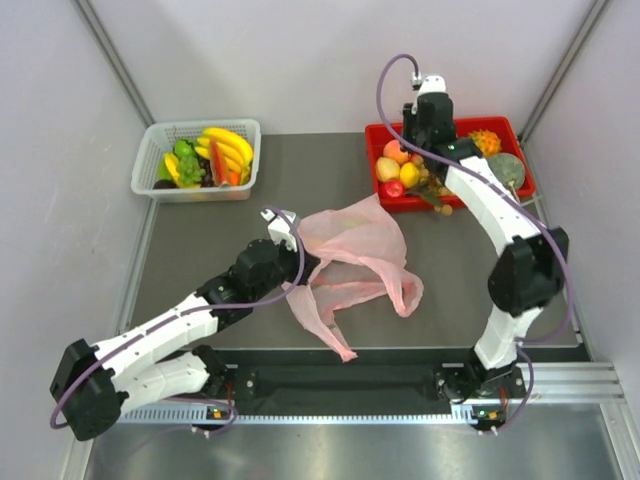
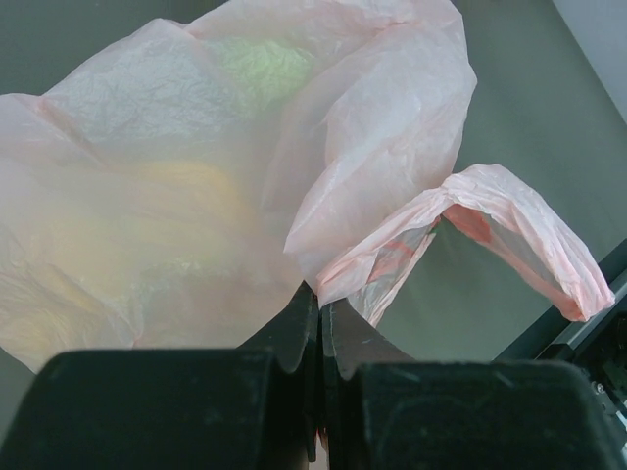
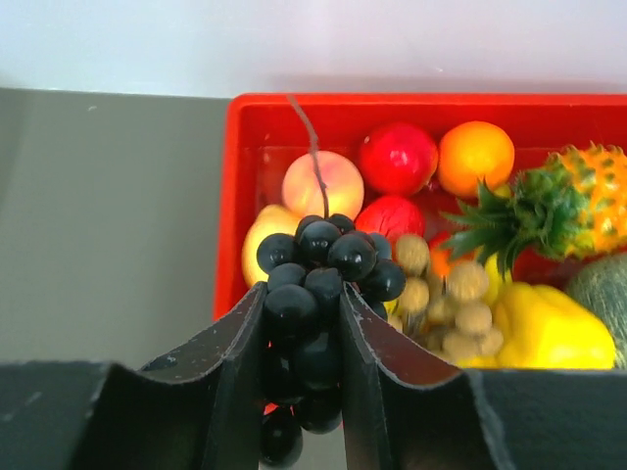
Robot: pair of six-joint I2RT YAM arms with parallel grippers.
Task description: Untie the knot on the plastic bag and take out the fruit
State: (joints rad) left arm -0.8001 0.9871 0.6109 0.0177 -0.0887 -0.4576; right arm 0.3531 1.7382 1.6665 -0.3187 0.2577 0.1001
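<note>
Now: left gripper (image 2: 320,305) pinched tight on an edge of the pink plastic bag (image 1: 355,240), jaws fully together with film caught between them. Bag slack and crumpled at mid-table, between the two arms. One loop handle (image 2: 519,211) arching free to the right of the fingers. In top view, a second strip (image 1: 325,330) of film trailing toward the near edge. Green and yellow blurs behind the film in left wrist view, too vague to identify.

Right gripper (image 3: 304,308) clamped on a bunch of dark grapes (image 3: 318,259), gripped around its lower half, thin stem pointing up. Held above the red tray (image 3: 235,196), toward its left side, at far right of table, well apart from the bag. Other fruit lying in the tray: peach (image 3: 323,181), red apple (image 3: 397,157), orange (image 3: 475,152), pineapple (image 3: 583,206) with green crown, tan grapes (image 3: 456,308), yellow piece (image 3: 549,338).

White mesh basket (image 1: 160,140) at far left, with bananas (image 1: 228,148) and green pieces inside.
</note>
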